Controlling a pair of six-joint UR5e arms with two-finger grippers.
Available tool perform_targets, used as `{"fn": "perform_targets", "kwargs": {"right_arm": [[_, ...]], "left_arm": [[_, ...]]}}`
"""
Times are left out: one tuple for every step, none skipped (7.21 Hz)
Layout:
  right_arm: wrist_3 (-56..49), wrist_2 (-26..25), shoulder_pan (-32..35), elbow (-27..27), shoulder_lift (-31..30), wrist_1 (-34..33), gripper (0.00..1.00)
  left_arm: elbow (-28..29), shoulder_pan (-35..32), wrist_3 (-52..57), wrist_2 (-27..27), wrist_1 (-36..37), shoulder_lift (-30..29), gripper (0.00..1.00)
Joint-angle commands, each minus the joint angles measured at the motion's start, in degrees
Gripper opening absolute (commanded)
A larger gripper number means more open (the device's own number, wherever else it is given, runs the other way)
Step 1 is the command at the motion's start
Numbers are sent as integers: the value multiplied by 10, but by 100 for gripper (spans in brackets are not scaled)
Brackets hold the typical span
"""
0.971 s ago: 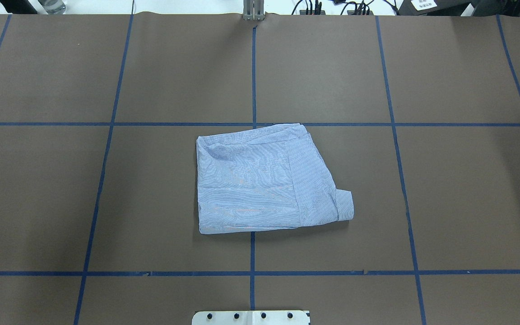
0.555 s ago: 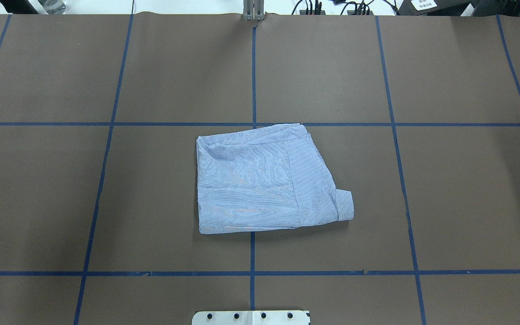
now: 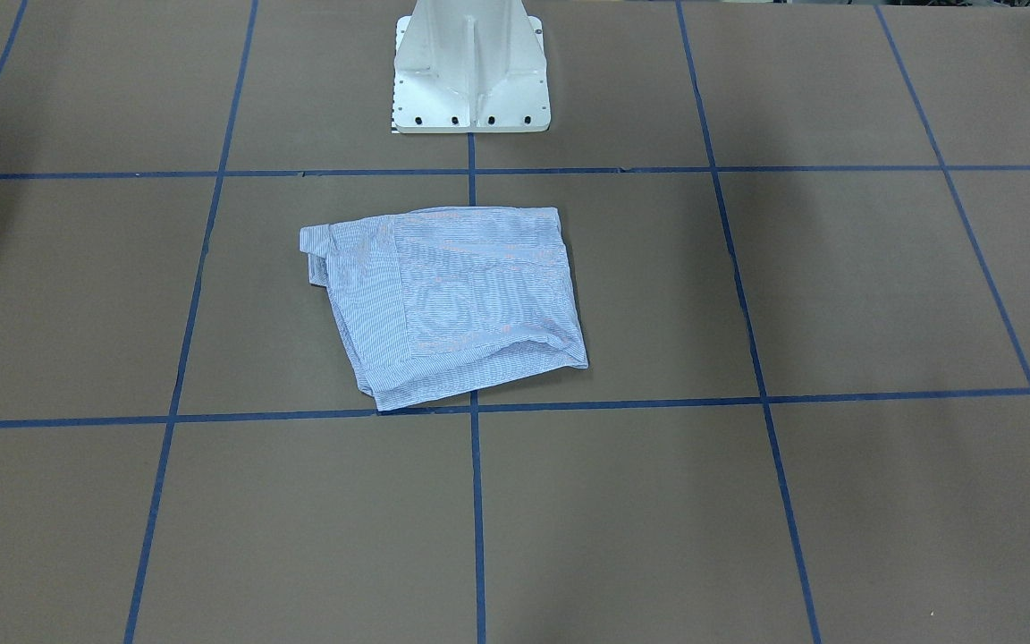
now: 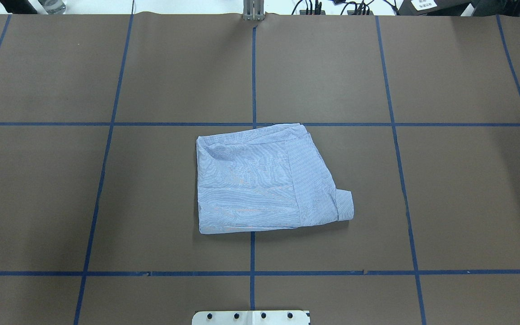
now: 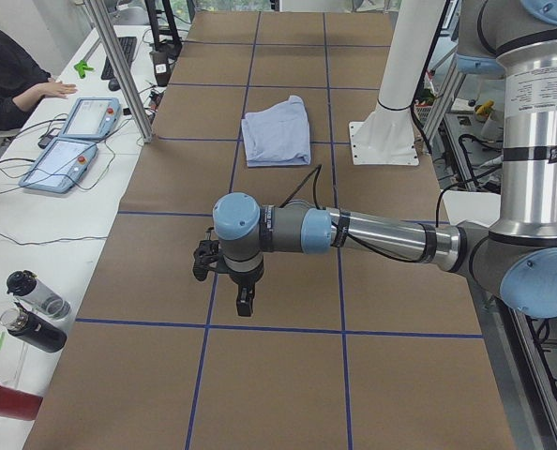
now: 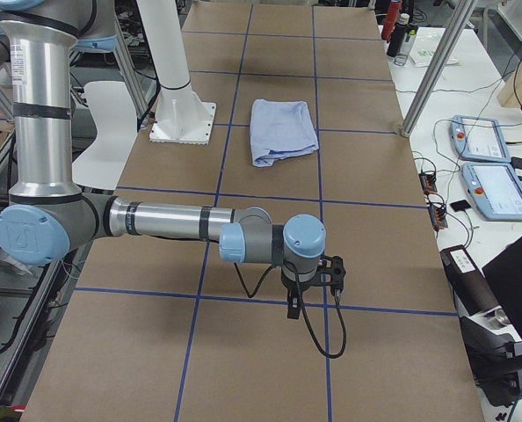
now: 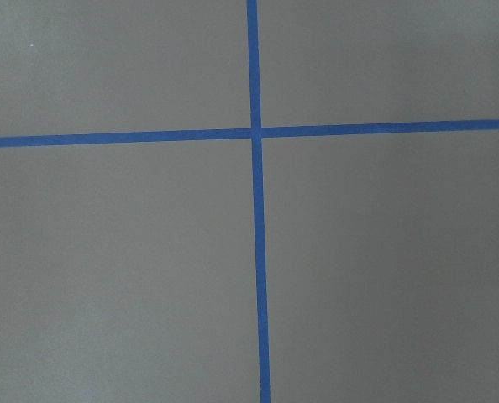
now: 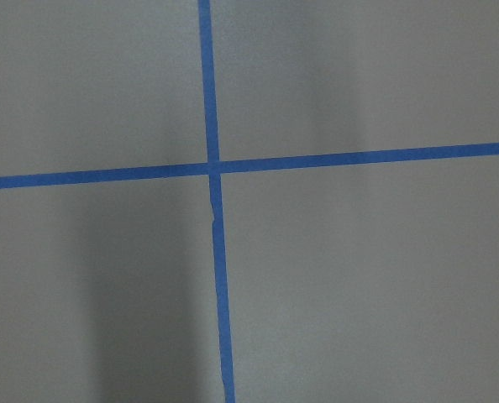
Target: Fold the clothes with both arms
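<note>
The light blue-and-white pinstriped shirt [image 4: 260, 180] lies folded into a compact rectangle at the table's middle, with a cuff sticking out at its near right corner. It also shows in the front view [image 3: 452, 304] and in both side views [image 5: 277, 131] [image 6: 283, 130]. My left gripper [image 5: 246, 302] hangs over bare table far to the shirt's left, pointing down. My right gripper [image 6: 293, 309] hangs over bare table far to the shirt's right. I cannot tell whether either is open or shut. Both wrist views show only brown table and blue tape.
The brown table [image 4: 467, 189] carries a blue tape grid [image 4: 253, 76]. The white pedestal base [image 3: 468, 67] stands just on the near side of the shirt. Teach pendants [image 5: 77, 136], bottles [image 5: 35, 309] and a seated person [image 5: 7, 75] are on the operators' side.
</note>
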Motion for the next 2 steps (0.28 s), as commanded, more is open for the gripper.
{"fn": "perform_targets", "kwargs": {"right_arm": [[0, 2, 0, 2, 4, -5, 100], [0, 2, 0, 2, 5, -5, 100]], "left_arm": [[0, 0, 0, -2, 0, 0, 100], [0, 0, 0, -2, -1, 0, 100]]}}
